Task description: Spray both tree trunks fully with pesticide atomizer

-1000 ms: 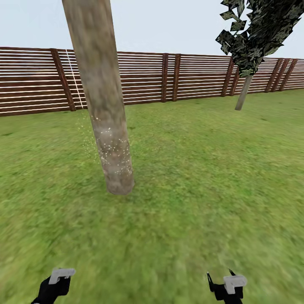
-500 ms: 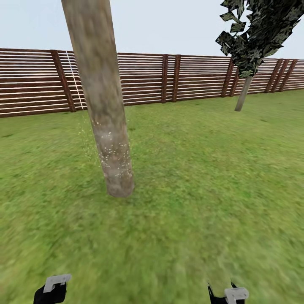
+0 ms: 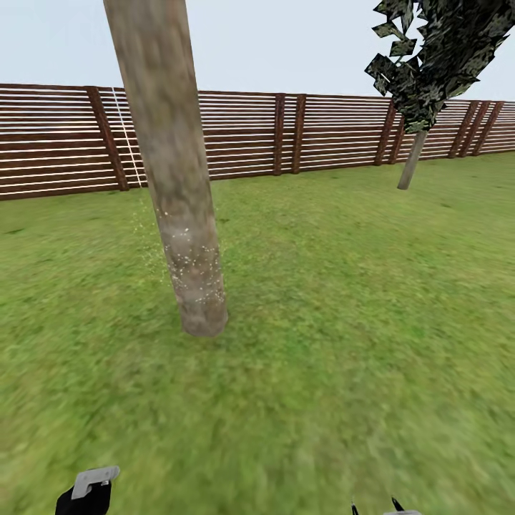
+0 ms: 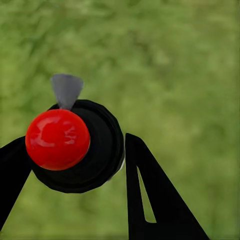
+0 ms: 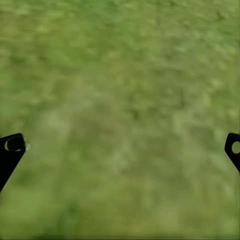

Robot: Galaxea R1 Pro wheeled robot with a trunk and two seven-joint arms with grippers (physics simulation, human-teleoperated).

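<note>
Closest in, at the lower left edge of the head view, the left gripper holds the pesticide atomizer — the grey piece showing there is part of the gripper itself. From the left wrist view the two dark fingers are clamped on either side of the bottle's round black body, which carries a glossy red ball on top and a grey spout. At the bottom right edge of the head view just the tips of the right gripper show; in the right wrist view its fingertips stand wide apart over blurry grass, holding nothing.

Farther out, left of centre, a thick mottled tree trunk rises from the floor (leaning slightly), its lower part dotted with white pesticide specks. Beyond, at the upper right, stands a second tree with a dark blocky crown — and behind everything runs the brown slatted fence.
</note>
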